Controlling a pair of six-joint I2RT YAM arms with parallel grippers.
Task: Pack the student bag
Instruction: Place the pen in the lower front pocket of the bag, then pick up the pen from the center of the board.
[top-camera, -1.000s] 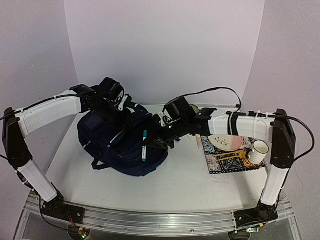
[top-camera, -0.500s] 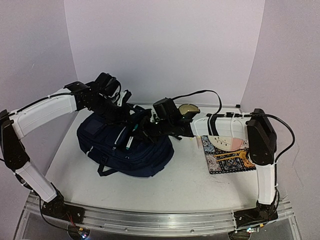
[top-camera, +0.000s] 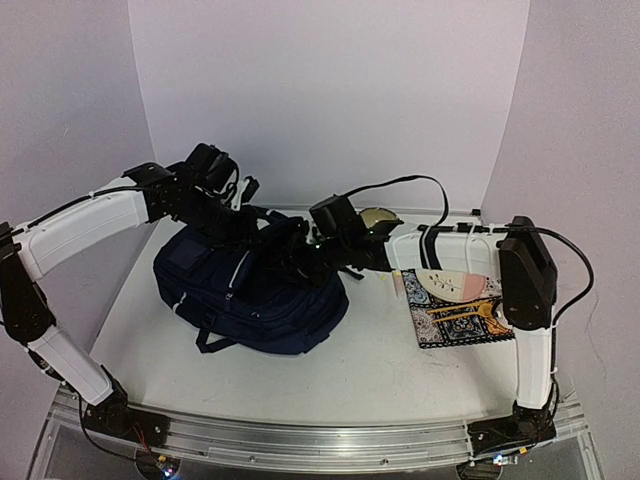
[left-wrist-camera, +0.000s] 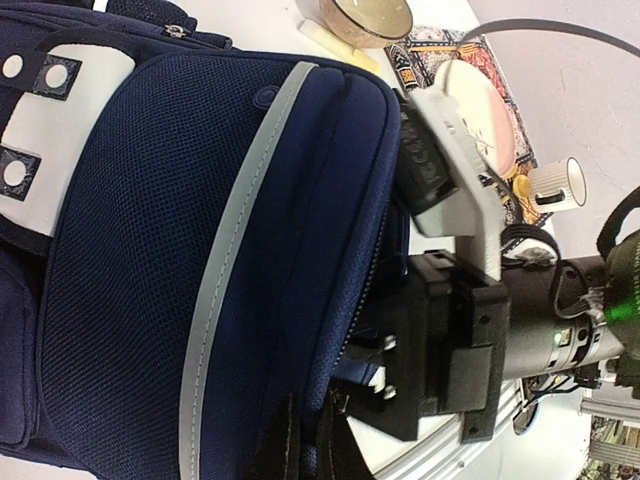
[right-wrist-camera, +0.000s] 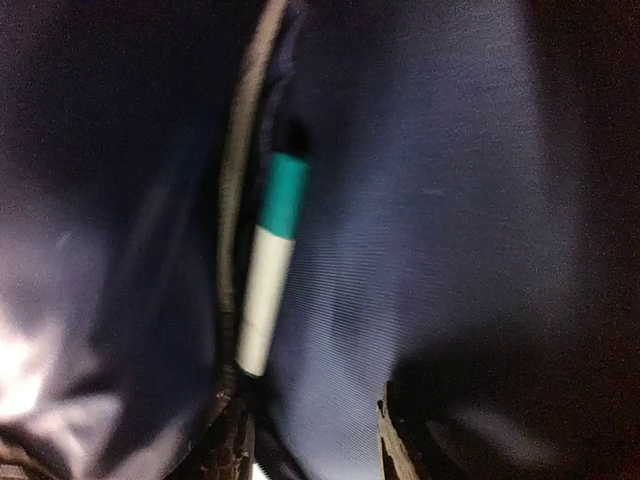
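Observation:
The student bag (top-camera: 235, 295), dark navy with a grey stripe (left-wrist-camera: 235, 230), lies on the table left of centre. At its top edge my left gripper (top-camera: 243, 228) is shut on the fabric by the zip opening, and the left wrist view shows the fingers (left-wrist-camera: 306, 435) pinching that fabric. My right gripper (top-camera: 292, 262) reaches into the bag's mouth, its black body (left-wrist-camera: 445, 350) at the opening. Inside, its jaws (right-wrist-camera: 310, 445) stand open on navy lining. A white marker with a teal cap (right-wrist-camera: 268, 280) lies loose just past the left fingertip (right-wrist-camera: 225, 440).
To the right of the bag lies a patterned placemat (top-camera: 460, 318) with a pink plate (top-camera: 455, 284) on it. Behind it is a bowl (top-camera: 378, 216). A white mug (left-wrist-camera: 560, 183) stands past the placemat. The right arm stretches across the table's middle.
The right gripper carried the marker into the bag's opening, then opened and let it go. The marker has dropped from the top view. The left gripper kept its hold on the bag.

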